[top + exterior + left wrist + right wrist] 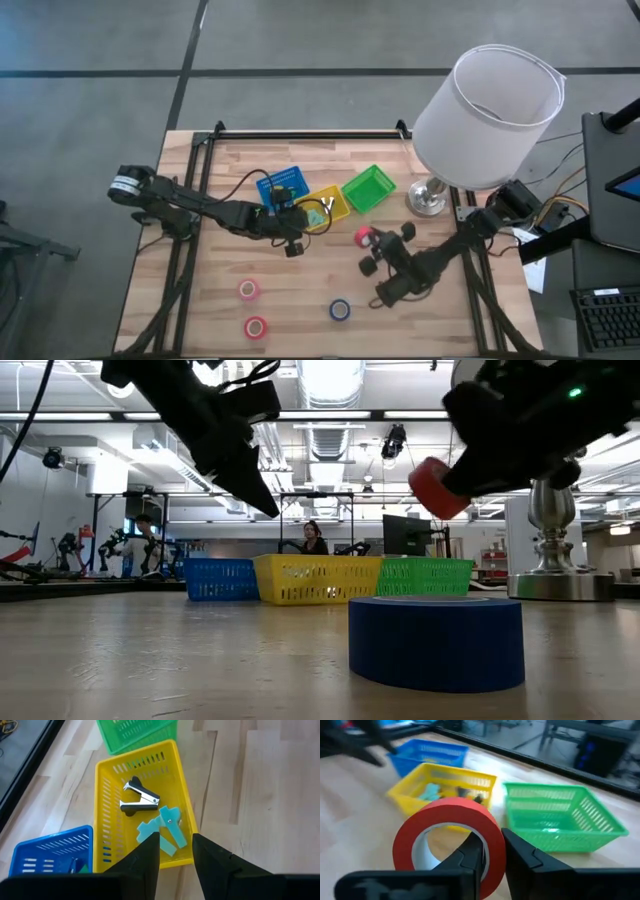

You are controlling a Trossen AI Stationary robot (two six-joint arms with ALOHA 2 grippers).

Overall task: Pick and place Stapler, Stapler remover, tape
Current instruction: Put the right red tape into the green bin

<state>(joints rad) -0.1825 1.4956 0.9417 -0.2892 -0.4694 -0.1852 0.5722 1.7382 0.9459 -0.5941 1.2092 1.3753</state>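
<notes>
The right gripper (492, 857) is pinching a red tape roll (447, 827) through its wall, one finger inside the centre hole and one outside, and holds it in the air above the bench (300, 310), with the green basket (560, 817) just beyond it at about twelve o'clock in the high view. A roll like this is light and stiff, a hard core under smooth wound tape, so it should not crush, but the outer face looks slick and the roll could pivot between the fingers; pinching the wall, as here, seems the surest hold, better than spanning the whole ring. The left gripper (176, 851) hangs with its fingers spread over the near edge of the yellow basket (107, 795), which holds a dark staple remover (140, 801) and two pale blue ones (162, 827); these are small, springy and hard, best taken across the body. The blue basket (282, 184) sits at nine o'clock of the yellow one. Three rolls lie flat on the bench at about six o'clock: two pink ones (249, 289) (256, 326) and a blue one (340, 309). Lying flat, each offers only its rim, so a finger into the hole would be the likely approach. A white-shaded lamp (490, 115) stands at two o'clock.
</notes>
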